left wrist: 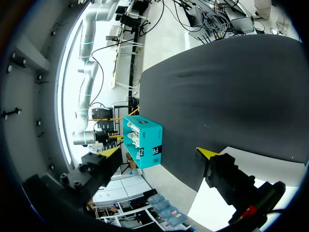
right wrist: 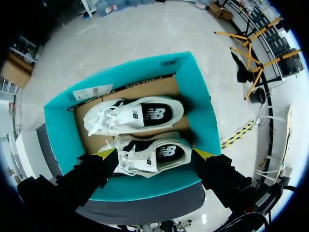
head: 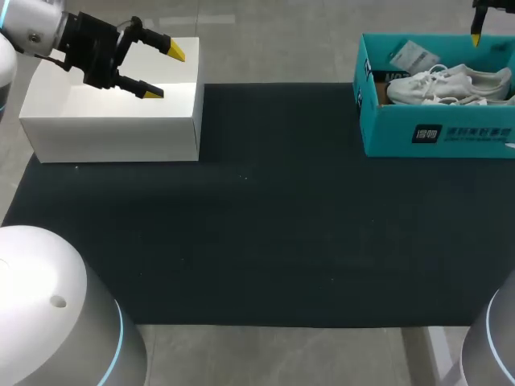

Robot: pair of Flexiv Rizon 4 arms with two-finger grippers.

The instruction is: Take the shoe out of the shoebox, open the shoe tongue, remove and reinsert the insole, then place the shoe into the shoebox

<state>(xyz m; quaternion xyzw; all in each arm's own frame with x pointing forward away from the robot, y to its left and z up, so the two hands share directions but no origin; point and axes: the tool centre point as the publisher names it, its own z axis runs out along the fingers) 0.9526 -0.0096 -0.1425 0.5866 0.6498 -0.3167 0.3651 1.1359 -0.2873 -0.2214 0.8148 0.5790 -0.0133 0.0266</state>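
Note:
A teal shoebox [head: 438, 133] stands open at the far right of the black mat, holding two white shoes [head: 451, 83]. In the right wrist view, my right gripper [right wrist: 154, 153] hangs open straight above the box [right wrist: 200, 113]. The nearer shoe [right wrist: 152, 155] lies below the gap between its fingers and the other shoe [right wrist: 137, 115] lies ahead. Both shoes show dark insoles. In the head view only one yellow fingertip [head: 476, 37] of this gripper shows. My left gripper [head: 165, 72] is open and holds nothing over a white box at the far left. The left wrist view shows the shoebox [left wrist: 145, 140] far across the mat.
The white box [head: 113, 121] sits on the mat's far left corner, under my left gripper [left wrist: 159, 152]. A black mat [head: 257, 233] covers the table between the two boxes. A white paper tag [right wrist: 91, 92] lies against the shoebox's far wall.

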